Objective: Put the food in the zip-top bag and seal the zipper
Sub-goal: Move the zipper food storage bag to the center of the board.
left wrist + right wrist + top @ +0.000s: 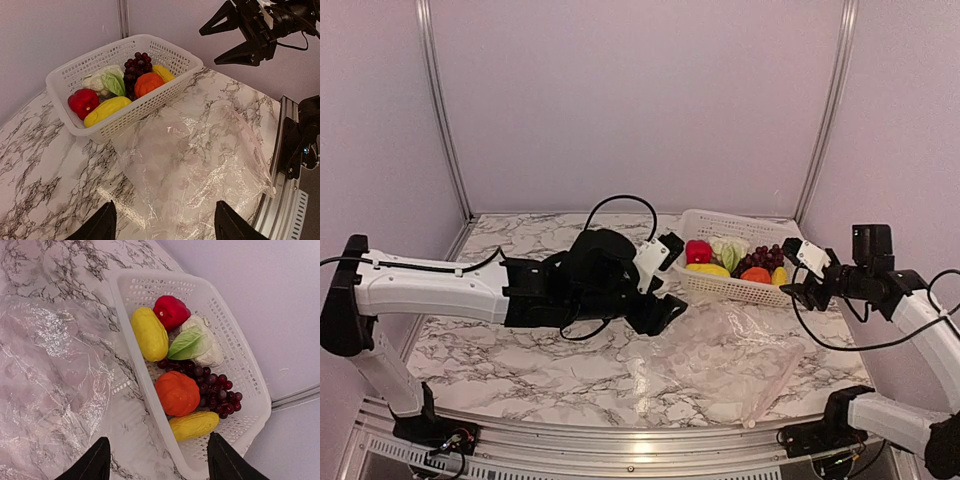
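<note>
Top external view is showing you the marbled surface [520,350] carrying everything. The zip-top bag [200,160] is lying flat and empty just ahead of your left hand [162,227], whose fingers are spreading wide, likely so it can pin or open the mouth. The white basket [160,287] is sitting just ahead of your right hand [157,465], which is also gaping and holding nothing, so picking looks easy. All the food is sitting inside it: yellow piece [149,334], orange piece [176,392], red pepper [171,311]. The zipper is proving too faint to locate.
</note>
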Controlling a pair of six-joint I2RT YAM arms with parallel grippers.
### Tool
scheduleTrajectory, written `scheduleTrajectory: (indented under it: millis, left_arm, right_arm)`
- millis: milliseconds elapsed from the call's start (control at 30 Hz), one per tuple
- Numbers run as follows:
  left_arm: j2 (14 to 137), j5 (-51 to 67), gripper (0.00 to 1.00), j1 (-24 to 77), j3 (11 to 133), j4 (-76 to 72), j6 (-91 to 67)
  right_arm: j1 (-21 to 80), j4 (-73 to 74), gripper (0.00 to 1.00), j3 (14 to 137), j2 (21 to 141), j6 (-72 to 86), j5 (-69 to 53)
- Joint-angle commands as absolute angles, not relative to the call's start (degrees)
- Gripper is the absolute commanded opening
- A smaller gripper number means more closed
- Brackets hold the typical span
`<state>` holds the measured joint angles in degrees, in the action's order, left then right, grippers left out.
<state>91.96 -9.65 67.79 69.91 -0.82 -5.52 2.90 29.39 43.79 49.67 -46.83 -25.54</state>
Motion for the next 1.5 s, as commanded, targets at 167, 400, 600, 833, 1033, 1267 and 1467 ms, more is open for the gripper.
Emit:
scheduleTrajectory:
  millis: [167, 400, 600, 833, 1033, 1267, 1467]
  left_arm:
    - [117.84, -15.88, 0.81, 67.79, 90.5, 12.82, -21.52]
    - [123.77, -12.25, 0.59, 63.38, 91.69, 11.54, -25.17]
    - [116.92, -7.68, 0.04, 56.97, 79.95, 4.28, -27.72]
    - [103.82, -12.37, 0.0, 48.57, 62.69, 6.15, -22.05]
    - [96.36, -17.3, 0.0, 40.98, 53.7, 6.89, -16.68]
    - [96.35, -20.33, 0.49, 36.85, 56.07, 11.32, -16.23]
    - [87.9, -34.03, 0.74, 47.06, 67.59, 14.07, -11.91]
  right_arm:
    - [6.42, 43.9, 0.61, 35.92, 43.27, -64.62, -21.43]
    - [6.74, 46.73, 0.6, 35.78, 41.31, -65.2, -23.01]
    - [6.74, 47.35, 0.57, 36.65, 42.01, -63.64, -26.45]
    - [6.79, 44.63, 0.54, 39.06, 45.04, -59.71, -33.38]
    - [6.8, 32.68, 0.36, 39.07, 51.03, -47.0, -38.32]
    - [11.19, 19.9, 0.45, 40.58, 60.46, -31.17, -41.08]
    - [12.92, 17.56, 0.45, 41.47, 62.73, -26.14, -39.57]
